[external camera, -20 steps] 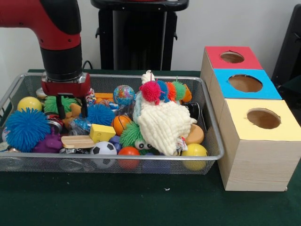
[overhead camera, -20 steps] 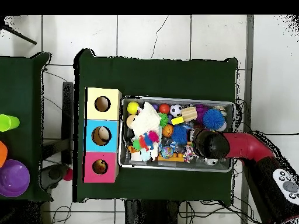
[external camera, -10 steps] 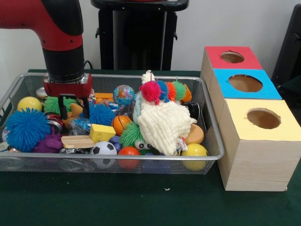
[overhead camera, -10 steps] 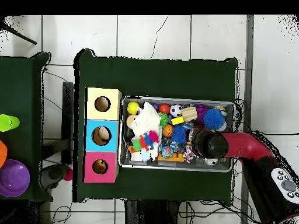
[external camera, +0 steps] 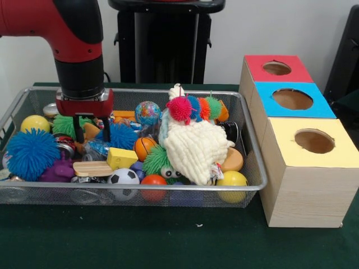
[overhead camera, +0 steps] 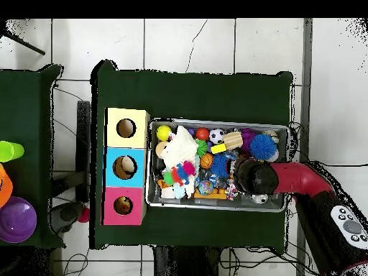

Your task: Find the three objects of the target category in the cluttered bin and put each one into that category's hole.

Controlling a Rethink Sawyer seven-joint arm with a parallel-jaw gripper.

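Front view: pincer (external camera: pixel 90 130) is hanging wide and empty over the wire bin (external camera: pixel 255 168), at nine o'clock of the cream knitted toy (external camera: pixel 193 148), straddling clutter beside a blue spiky ball (external camera: pixel 119 135), probably searching; target category unclear.

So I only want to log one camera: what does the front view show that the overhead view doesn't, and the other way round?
Only the front view shows the gripper, fingers open, down among the toys beside the blue spiky ball; the overhead view has the arm hiding it. Only the overhead view looks into the holes, showing something inside the blue box, and takes in a side table with a purple bowl. Both show the wire bin, the white woolly toy and the three boxes.
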